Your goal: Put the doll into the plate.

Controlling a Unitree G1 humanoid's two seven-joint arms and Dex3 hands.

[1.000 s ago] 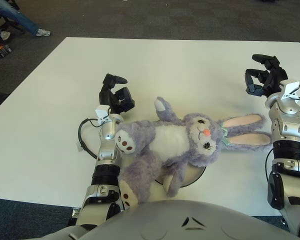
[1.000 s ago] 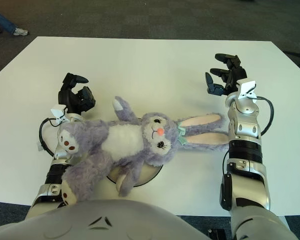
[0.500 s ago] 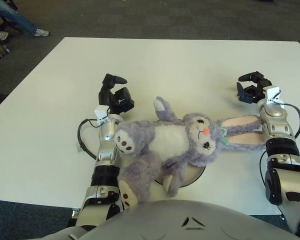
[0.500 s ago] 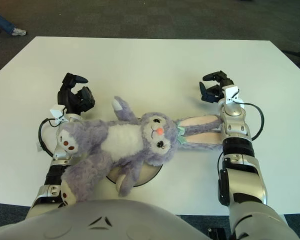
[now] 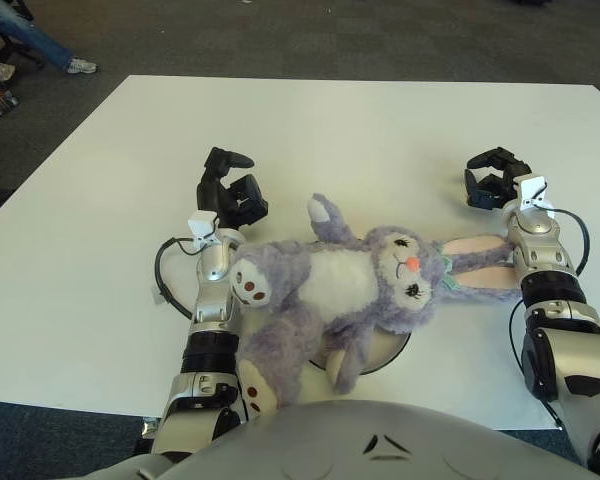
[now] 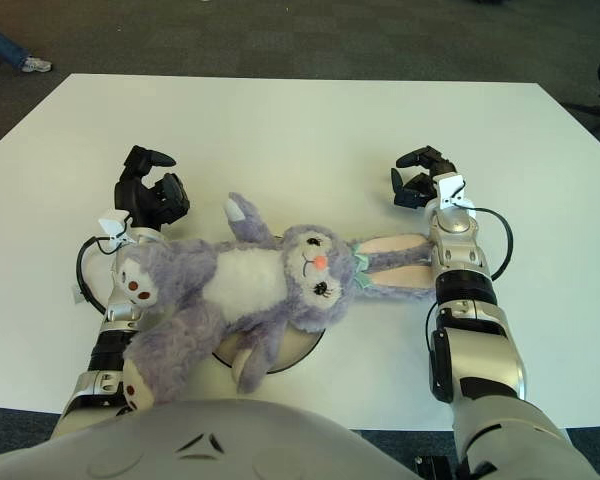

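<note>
White table [image 5: 400,130]; doll [image 5: 350,285] covers plate [image 5: 385,352]; both hands empty

A purple bunny doll [image 5: 360,285] lies face-up across a mostly hidden plate [image 5: 385,352].

Doll [image 5: 350,290] is a lavender-purple bunny with a white belly, pink inner ears, an orange-pink nose, a mint bow by the ear and brown dots on cream foot pads. Plate [image 5: 385,350] under it looks cream with a dark rim. Counter [image 5: 380,140] is plain white. Both hands, left [image 5: 230,190] and right [image 5: 492,178], are black on silver arms. Floor [image 5: 330,35] is dark grey.
</note>
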